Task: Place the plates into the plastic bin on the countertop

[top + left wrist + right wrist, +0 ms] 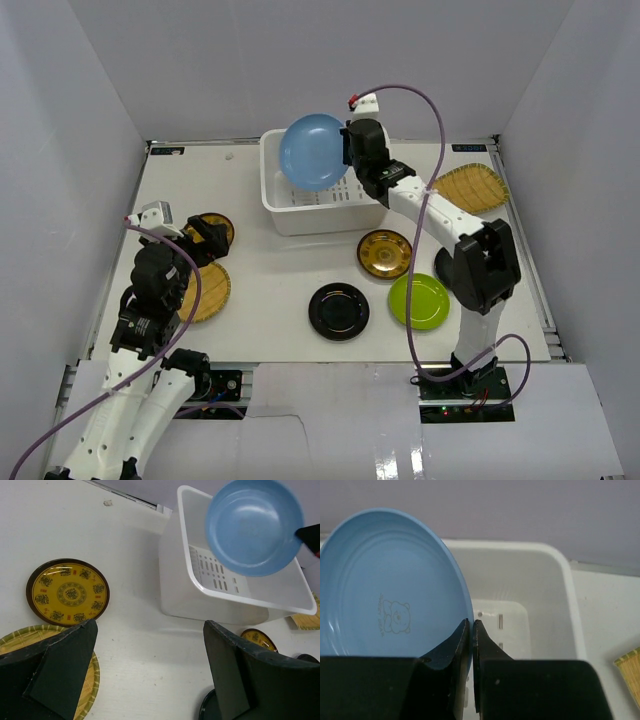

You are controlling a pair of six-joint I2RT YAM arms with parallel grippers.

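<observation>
As the right gripper point(471, 625) is clamped on the rim of the light blue plate point(313, 152), holding it tilted above the plastic bin point(275, 205), the step in hand looks to be the drop-off of the first plate; the bin shows only its bare slotted bottom. The plate's lower edge seems to hang clear of the bin's floor, though the views do not settle that. The next move likely calls for lowering and tilting the plate inside the bin's walls, then parting the jaws. The left gripper point(150, 625) stands wide apart and empty to the left of the bin, over a gold-patterned plate point(69, 591) and a yellow woven plate point(212, 290). On the tabletop point(270, 270) in front of the bin lie a second gold-patterned plate point(385, 253), a black plate point(339, 311) and a lime green plate point(418, 300); a second woven plate point(472, 187) lies to the bin's right
</observation>
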